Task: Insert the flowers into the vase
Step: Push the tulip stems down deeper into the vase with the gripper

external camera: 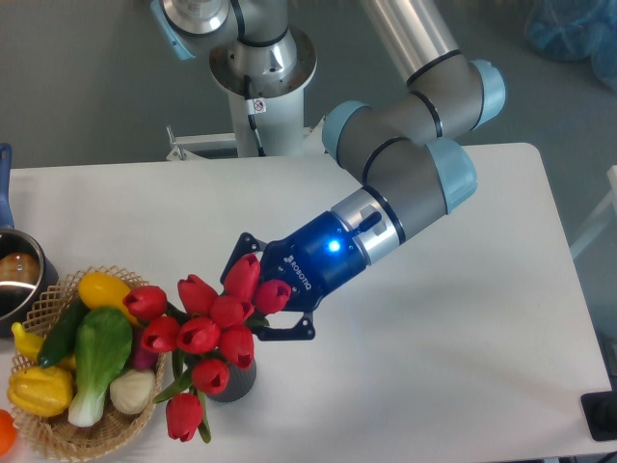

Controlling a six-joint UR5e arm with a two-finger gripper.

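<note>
The flowers (207, 333), a bunch of red tulips with green leaves, are held by my gripper above the vase (238, 382). The vase is a short dark grey cylinder, mostly hidden under the blooms, near the table's front left. My gripper (254, 294) reaches in from the right at the level of the upper blooms. Its dark blue fingers (245, 245) are closed on the bunch. The blooms hide the fingertips.
A wicker basket (53, 439) with green, yellow and white toy vegetables stands right beside the vase on the left. A steel pot (17, 280) with a blue handle is at the left edge. A black object (603, 417) sits at the front right corner.
</note>
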